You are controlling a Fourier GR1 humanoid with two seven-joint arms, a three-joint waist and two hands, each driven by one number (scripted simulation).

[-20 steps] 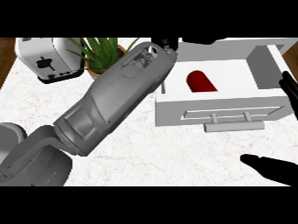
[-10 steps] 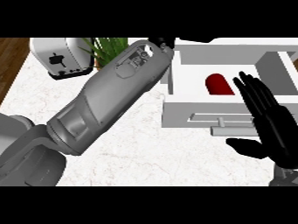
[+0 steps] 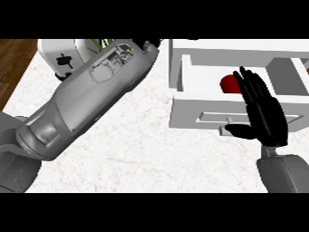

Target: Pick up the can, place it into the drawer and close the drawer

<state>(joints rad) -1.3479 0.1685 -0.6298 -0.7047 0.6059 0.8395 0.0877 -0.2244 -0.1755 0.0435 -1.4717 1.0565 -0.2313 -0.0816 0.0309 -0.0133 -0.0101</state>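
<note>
The red can [image 3: 229, 82] is already lying inside the open white drawer [image 3: 290, 81], at the middle of its compartment, so the placing part of the task looks done. What remains, as I judge it, is only to close the drawer.

The right hand [image 3: 263, 113] is open, with the fingers straight and together and the thumb out to the side. It stands in front of the drawer's white front panel [image 3: 204, 118], and its fingertips reach over the edge, close to the can. A second ago this hand was low at the right corner of the view and away from the drawer. Half a second ago it was already raised before the panel. Now it covers the right part of the panel and its handle. I think it is preparing to push the panel with a flat palm. I cannot tell if the palm already touches the panel.

The left forearm [image 3: 96, 95] crosses the white marble counter [image 3: 137, 154] diagonally toward the top. The left hand [image 3: 148, 44] is mostly out of view at the upper edge, so I cannot tell its state. Behind the forearm stand a white toaster [image 3: 60, 56] and a green plant [image 3: 103, 43].
</note>
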